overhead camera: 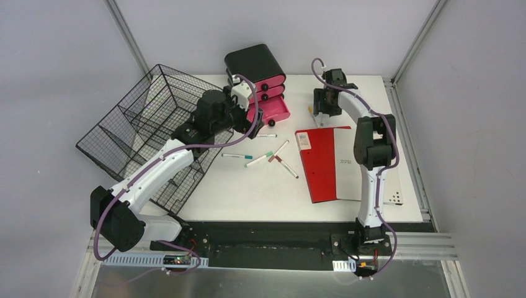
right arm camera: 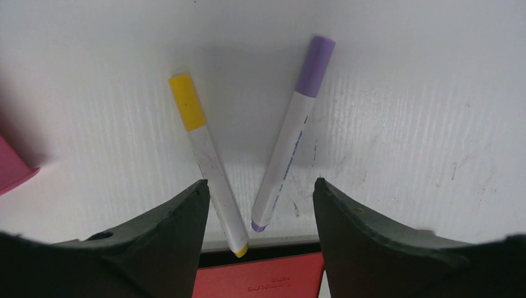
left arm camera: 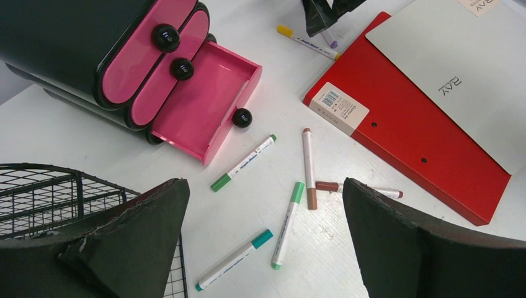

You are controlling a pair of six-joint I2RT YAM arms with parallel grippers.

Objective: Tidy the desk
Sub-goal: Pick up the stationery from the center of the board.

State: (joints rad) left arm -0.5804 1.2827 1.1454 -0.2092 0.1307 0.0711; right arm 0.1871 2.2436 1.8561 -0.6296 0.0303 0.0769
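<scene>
White and broad, the desk (overhead camera: pixel 260 192) lay beneath both arms, where the left gripper (left arm camera: pixel 262 184) hung with jaws spread above scattered markers (left arm camera: pixel 243 161) and the right gripper (right arm camera: pixel 260 183) stood parted over a yellow marker (right arm camera: pixel 197 139) and a purple marker (right arm camera: pixel 291 133).

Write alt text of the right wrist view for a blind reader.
A yellow marker and a purple marker lie in a V on the white desk, their lower ends between the fingers of the open right gripper. A red folder edge shows below.
</scene>
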